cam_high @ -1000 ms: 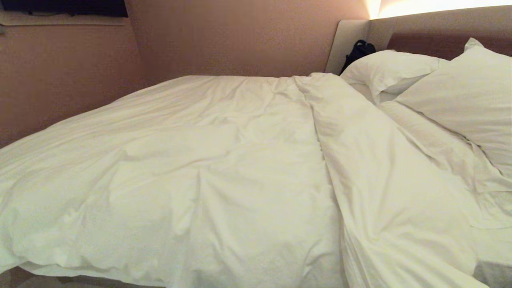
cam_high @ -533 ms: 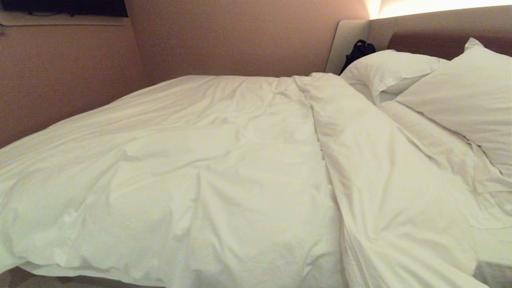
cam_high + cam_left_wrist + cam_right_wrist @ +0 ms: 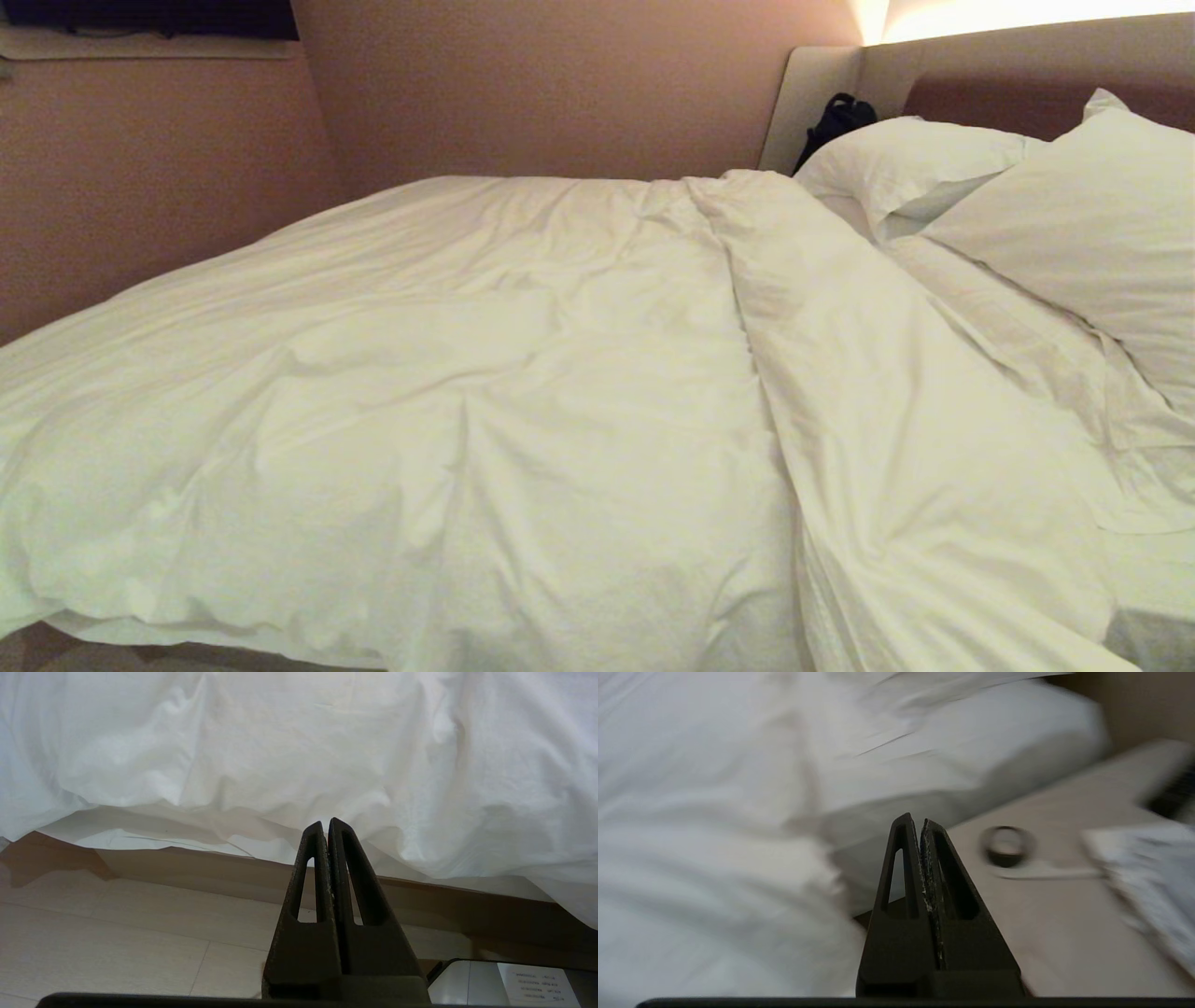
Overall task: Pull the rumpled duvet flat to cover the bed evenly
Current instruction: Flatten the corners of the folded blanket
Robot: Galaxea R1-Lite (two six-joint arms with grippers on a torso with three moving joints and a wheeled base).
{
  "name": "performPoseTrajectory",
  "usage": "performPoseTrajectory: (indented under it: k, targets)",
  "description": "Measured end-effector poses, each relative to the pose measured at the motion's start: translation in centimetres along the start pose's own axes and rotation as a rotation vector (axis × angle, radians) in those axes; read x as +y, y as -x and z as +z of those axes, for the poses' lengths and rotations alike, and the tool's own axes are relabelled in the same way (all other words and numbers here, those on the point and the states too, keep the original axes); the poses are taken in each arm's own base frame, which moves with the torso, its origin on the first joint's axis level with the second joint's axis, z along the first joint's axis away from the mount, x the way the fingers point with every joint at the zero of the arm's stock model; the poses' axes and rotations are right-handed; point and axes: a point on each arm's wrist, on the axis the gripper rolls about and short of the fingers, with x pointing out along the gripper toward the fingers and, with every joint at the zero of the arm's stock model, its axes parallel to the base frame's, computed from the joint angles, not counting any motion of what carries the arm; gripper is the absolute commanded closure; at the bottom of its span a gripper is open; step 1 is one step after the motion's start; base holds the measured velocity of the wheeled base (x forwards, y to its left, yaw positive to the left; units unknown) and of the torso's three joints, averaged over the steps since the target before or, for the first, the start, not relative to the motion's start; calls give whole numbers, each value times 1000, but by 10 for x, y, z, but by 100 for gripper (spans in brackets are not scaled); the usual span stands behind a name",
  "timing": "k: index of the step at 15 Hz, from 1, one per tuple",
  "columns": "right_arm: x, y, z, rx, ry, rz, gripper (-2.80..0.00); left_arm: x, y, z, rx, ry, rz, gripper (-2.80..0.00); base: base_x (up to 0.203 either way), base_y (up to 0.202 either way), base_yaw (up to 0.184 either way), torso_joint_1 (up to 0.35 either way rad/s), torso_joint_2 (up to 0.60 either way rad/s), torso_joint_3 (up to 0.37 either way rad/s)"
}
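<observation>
The thick, puffy white duvet in its creased cotton cover (image 3: 448, 411) is lying spread over most of the wide low bed (image 3: 1144, 583), with a long raised fold running from the far edge toward the near corner and its near hem hanging over the side. In the left wrist view that hem (image 3: 299, 765) is draping just beyond the tips of the left gripper (image 3: 325, 826), whose dark slotted fingers are pressed together with nothing between them; the gripper is hanging apart from the cloth, over pale wood-look flooring (image 3: 117, 933). The right gripper (image 3: 916, 823) is likewise pinched closed and empty, and its view is smeared. Ahead of its tips and to one side the duvet (image 3: 691, 858) is bulging; to the other side a beige flat surface (image 3: 1064, 924) is carrying a small dark ring-shaped object (image 3: 1007, 845) and some pale papers (image 3: 1148, 868). Neither arm is showing in the head view. Past the duvet's fold, two plump white pillows (image 3: 1074, 215) are leaning against the padded beige-and-brown headboard (image 3: 1008, 79), a black object (image 3: 836, 119) is sitting at the headboard's end, and a pinkish wall (image 3: 541, 93) is standing behind the bed.
</observation>
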Motion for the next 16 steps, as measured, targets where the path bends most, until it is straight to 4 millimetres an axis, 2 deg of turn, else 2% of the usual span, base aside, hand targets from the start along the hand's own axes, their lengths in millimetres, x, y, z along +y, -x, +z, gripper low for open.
performPoseTrajectory:
  k: [5,11,16]
  targets:
    - [14,-30,-36,43,128,196,0,0,0,0,0,2,0,0,0,0,0,0,0,0]
    - [24,-44,-48,-69,148,365,0,0,0,0,0,2,1,0,0,0,0,0,0,0]
    - [27,-49,-56,-95,139,443,0,0,0,0,0,2,1,0,0,0,0,0,0,0]
